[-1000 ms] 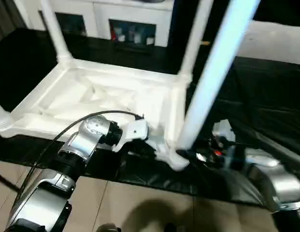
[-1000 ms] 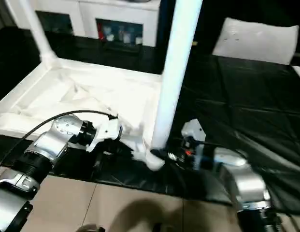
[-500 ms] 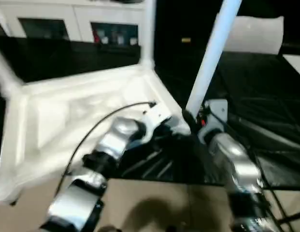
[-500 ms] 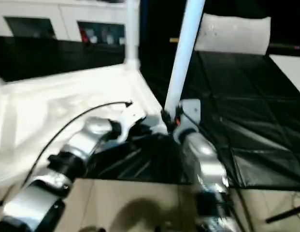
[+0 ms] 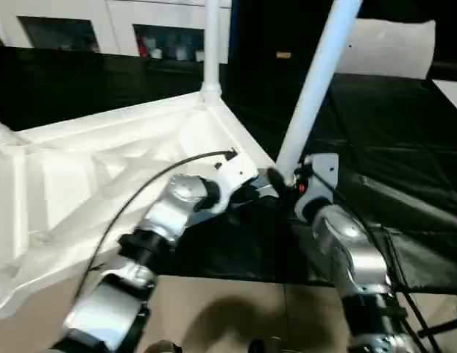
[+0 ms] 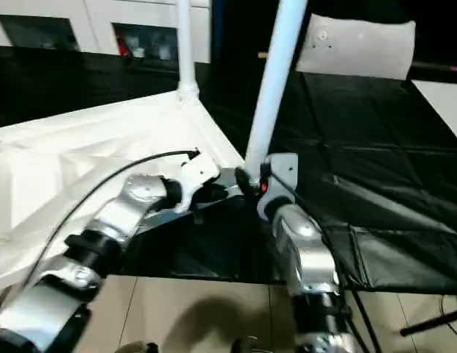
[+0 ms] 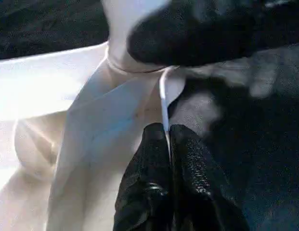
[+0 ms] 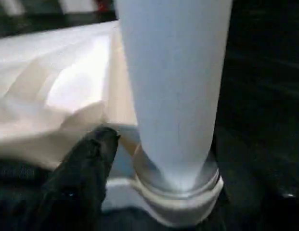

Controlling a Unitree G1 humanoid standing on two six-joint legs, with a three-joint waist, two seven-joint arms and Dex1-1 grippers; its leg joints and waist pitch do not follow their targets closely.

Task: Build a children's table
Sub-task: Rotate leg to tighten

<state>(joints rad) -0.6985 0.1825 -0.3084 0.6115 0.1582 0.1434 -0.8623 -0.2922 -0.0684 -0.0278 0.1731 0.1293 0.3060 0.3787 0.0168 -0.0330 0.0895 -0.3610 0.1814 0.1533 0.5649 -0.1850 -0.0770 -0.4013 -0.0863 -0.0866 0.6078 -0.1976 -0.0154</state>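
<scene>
The children's table (image 5: 103,184) lies upside down on black cloth, its ribbed underside facing up. One leg (image 5: 313,81) stands in the near corner socket (image 8: 178,190), and another leg (image 5: 211,44) stands at the far corner. My left gripper (image 7: 167,139) is shut on the thin rim of the table top beside that near socket. My right gripper (image 5: 287,180) is at the base of the near leg, open. One of its fingers (image 8: 86,168) stands a little apart from the leg.
A white cabinet with glass doors (image 5: 140,29) stands behind the table. A white cushion (image 5: 394,48) lies at the back right on the black cloth (image 5: 390,147). Tan floor (image 5: 213,309) runs along the front edge.
The whole view has swung, so the table looks turned. Both grippers stay at the near corner. The right forearm now reaches the leg from the front instead of from the right.
</scene>
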